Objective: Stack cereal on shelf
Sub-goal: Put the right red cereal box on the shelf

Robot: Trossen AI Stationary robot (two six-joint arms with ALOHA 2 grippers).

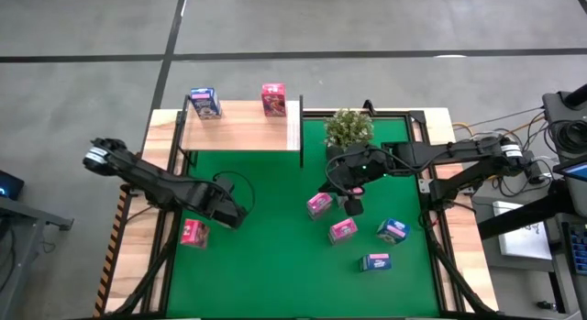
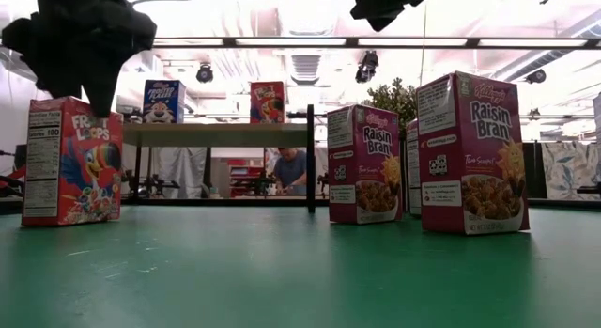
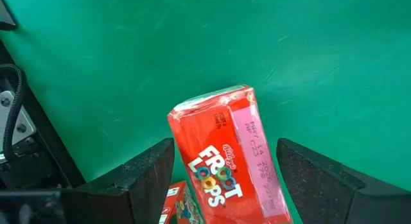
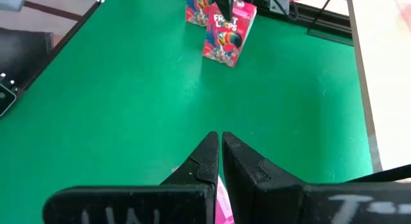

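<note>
From above, the left claw (image 1: 229, 212) hangs spread wide beside a pink box (image 1: 193, 233) at the mat's left edge; it should drop squarely over the other box, hidden beneath it, one finger on each side, before closing. The right claw (image 1: 353, 203), fully closed and empty, waits mid-mat. Counted here: two boxes on the shelf (image 1: 240, 127), one blue (image 1: 204, 103) and one pink (image 1: 273, 98); seven on the surface, five pink and two blue; one plant (image 1: 348, 127). From table height, the Froot Loops box (image 2: 72, 162) stands upright under the left claw (image 2: 86, 55), untouched. The left wrist shows the box (image 3: 225, 156) centred between the fingers (image 3: 144, 179), apart from both. The right wrist shows its claw (image 4: 219, 150) pressed closed, holding nothing.
</note>
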